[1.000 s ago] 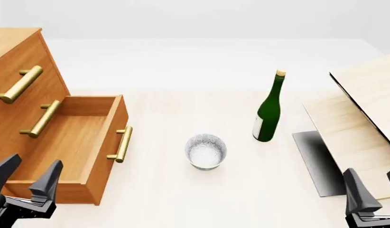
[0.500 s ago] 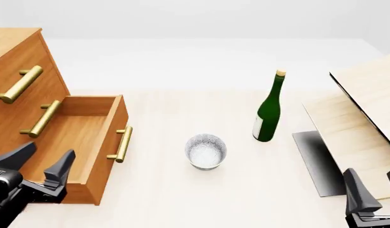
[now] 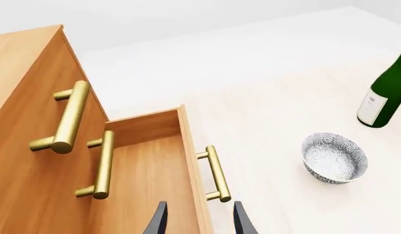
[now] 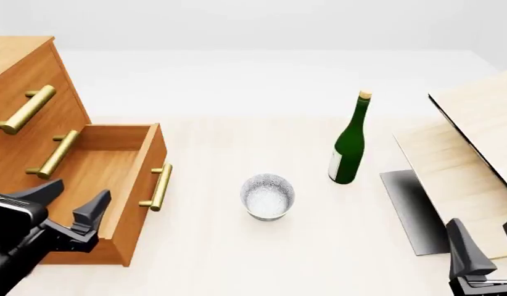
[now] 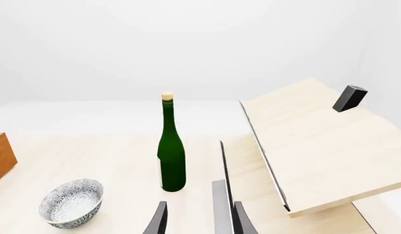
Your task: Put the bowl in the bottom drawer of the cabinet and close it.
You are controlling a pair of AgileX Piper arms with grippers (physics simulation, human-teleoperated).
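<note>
The bowl (image 4: 267, 196) stood upright on the table, just right of the open bottom drawer (image 4: 113, 185). The left gripper (image 4: 68, 206), fingers spread and empty over the drawer, was nearer than the right gripper (image 4: 490, 246), also spread.

The bottom drawer (image 4: 97, 185) stands pulled out of the cabinet (image 4: 23, 111), its cavity bare. Open surface (image 4: 212, 240) surrounds the bowl (image 4: 267, 196); the green bottle (image 4: 349, 142) stands upright nearby, pale boards (image 4: 467, 160) beyond it.
</note>
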